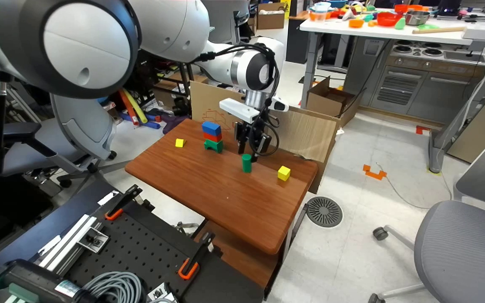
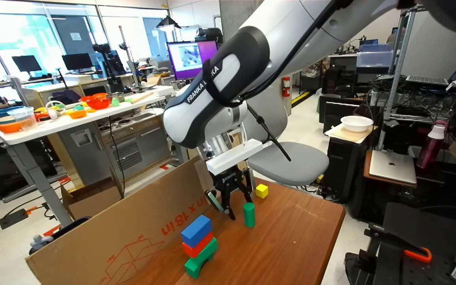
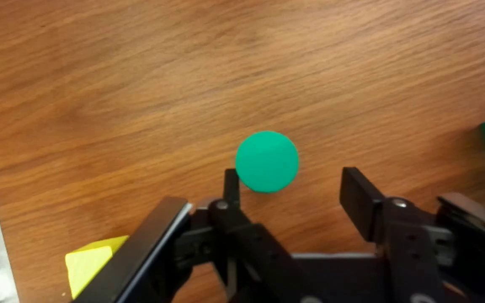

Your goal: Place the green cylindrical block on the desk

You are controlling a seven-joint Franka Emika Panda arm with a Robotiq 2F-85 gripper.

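Gripper (image 3: 291, 176) spread, empty, near upright cylinder (image 2: 249, 215) on desk (image 1: 221, 185). Likely light, stiff, slightly slick; best pinched across sides, mid-height.

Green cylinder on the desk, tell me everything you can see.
The green cylinder is plain and taller than wide, with a flat round top and smooth, straight side; wood or plastic, I can't tell. It stands upright on the desk, between the block stack and a yellow cube, touching neither. The open gripper isn't holding it; whether the fingertip beside its rim in the wrist view touches is unclear.
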